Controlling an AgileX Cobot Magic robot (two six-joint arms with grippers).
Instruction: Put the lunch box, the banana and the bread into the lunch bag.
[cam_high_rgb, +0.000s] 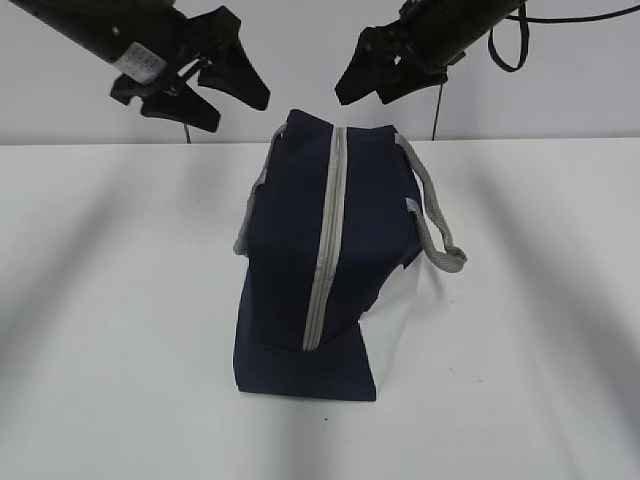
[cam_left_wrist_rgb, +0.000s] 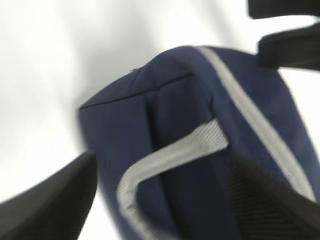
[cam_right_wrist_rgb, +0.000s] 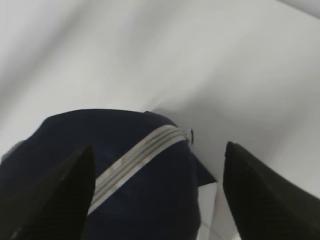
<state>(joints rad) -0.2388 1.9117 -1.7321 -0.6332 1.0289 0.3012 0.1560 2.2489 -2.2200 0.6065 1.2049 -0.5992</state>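
Note:
The navy lunch bag (cam_high_rgb: 300, 250) stands on the white table, its grey zipper (cam_high_rgb: 325, 240) shut along the top and a grey handle (cam_high_rgb: 435, 215) hanging on its right side. My left gripper (cam_high_rgb: 230, 105) hovers open and empty above the bag's far left. My right gripper (cam_high_rgb: 355, 75) hovers open and empty above its far right. The left wrist view shows the bag (cam_left_wrist_rgb: 200, 150) and a grey handle (cam_left_wrist_rgb: 175, 157) between open jaws. The right wrist view shows the bag (cam_right_wrist_rgb: 145, 185) with its zipper (cam_right_wrist_rgb: 135, 157) and ring pull (cam_right_wrist_rgb: 190, 136). Lunch box, banana and bread are out of view.
The white table (cam_high_rgb: 120, 320) spreads around the bag on all sides. A pale wall (cam_high_rgb: 300, 60) rises behind it. A black cable (cam_high_rgb: 510, 45) loops from the right arm.

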